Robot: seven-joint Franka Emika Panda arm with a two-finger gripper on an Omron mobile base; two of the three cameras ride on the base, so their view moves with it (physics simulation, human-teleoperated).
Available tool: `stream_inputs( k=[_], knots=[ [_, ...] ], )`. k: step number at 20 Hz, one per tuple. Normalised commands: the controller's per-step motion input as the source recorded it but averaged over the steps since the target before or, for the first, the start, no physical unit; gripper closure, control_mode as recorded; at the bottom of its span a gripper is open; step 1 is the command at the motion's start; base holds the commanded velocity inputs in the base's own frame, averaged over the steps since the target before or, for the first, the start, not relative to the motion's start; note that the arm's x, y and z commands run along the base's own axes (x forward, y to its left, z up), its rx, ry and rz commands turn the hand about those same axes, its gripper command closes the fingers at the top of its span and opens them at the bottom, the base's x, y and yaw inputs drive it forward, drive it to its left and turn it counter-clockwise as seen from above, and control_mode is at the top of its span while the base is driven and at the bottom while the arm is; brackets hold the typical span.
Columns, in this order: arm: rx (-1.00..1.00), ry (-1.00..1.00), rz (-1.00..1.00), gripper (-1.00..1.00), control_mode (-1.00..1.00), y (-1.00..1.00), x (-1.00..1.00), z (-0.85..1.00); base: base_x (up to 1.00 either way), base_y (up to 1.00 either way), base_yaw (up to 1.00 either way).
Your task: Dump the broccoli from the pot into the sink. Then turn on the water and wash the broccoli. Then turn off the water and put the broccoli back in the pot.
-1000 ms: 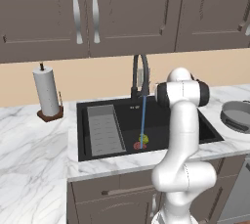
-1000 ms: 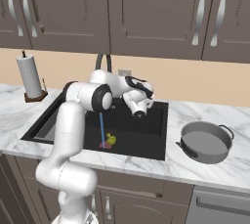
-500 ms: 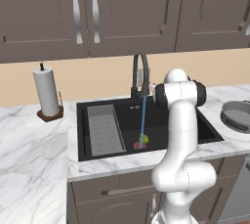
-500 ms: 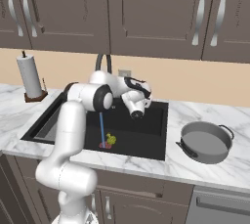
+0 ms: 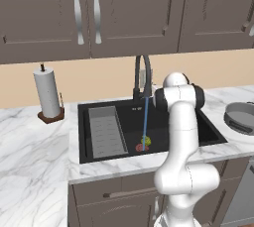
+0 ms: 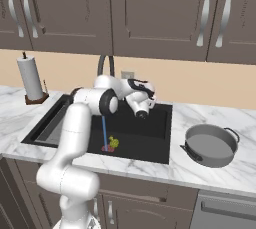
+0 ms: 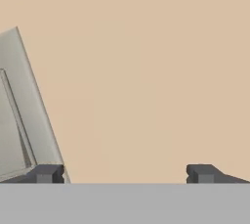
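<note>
1. We see the sink (image 5: 208, 131) set into the marble counter (image 5: 30, 141), with its grey ribbed tray insert (image 5: 105, 132) along the left side of the basin.
2. A thin blue stream of water (image 5: 145, 122) falls from the dark arched faucet (image 5: 142, 75) straight down to the basin floor.
3. The broccoli (image 6: 113, 142) lies on the sink floor where the stream lands, touching or just beside the red drain (image 6: 106, 148); from the left base view it (image 5: 146, 143) partly overlaps the drain (image 5: 140, 147).
4. The pot (image 6: 210, 145) sits upright on the counter to the right of the sink, well apart from the broccoli, and its inside looks bare.
5. Our arm bends over the sink's back part, and the gripper (image 6: 142, 113) hangs above the basin near the faucet, to its right in the right base view.
6. In the hand view the two fingertips (image 7: 46, 173) stand wide apart with nothing between them, facing the beige wall (image 7: 146, 71); a pale grey plate (image 7: 19, 115) on that wall shows at the left.
7. A paper towel roll (image 5: 48, 93) stands on the counter left of the sink, below the dark cabinets (image 5: 89, 13).
</note>
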Motion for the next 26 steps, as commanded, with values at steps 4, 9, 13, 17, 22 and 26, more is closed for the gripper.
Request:
stream_inputs(
  k=[4, 9, 13, 17, 22, 26],
  knots=[
    [0.0, 0.04, 0.0, -1.0, -1.0, 0.0, 0.31, -0.06, 0.0, 0.0, 0.0],
    [0.0, 0.03, 0.0, -1.0, -1.0, 0.03, 0.2, -0.04, 0.0, 0.0, 0.0],
    [0.0, 0.01, 0.0, -1.0, -1.0, 0.17, 0.05, -0.01, 0.0, 0.0, 0.0],
    [0.0, 0.0, 0.0, -1.0, -1.0, 0.37, -0.01, 0.0, 0.0, 0.0, 0.0],
    [0.0, 0.0, 0.0, -1.0, -1.0, 0.49, -0.06, 0.0, 0.0, 0.0, 0.0],
    [0.0, 0.0, 0.0, -1.0, -1.0, 0.45, 0.0, 0.0, 0.0, 0.0, 0.0]
  ],
)
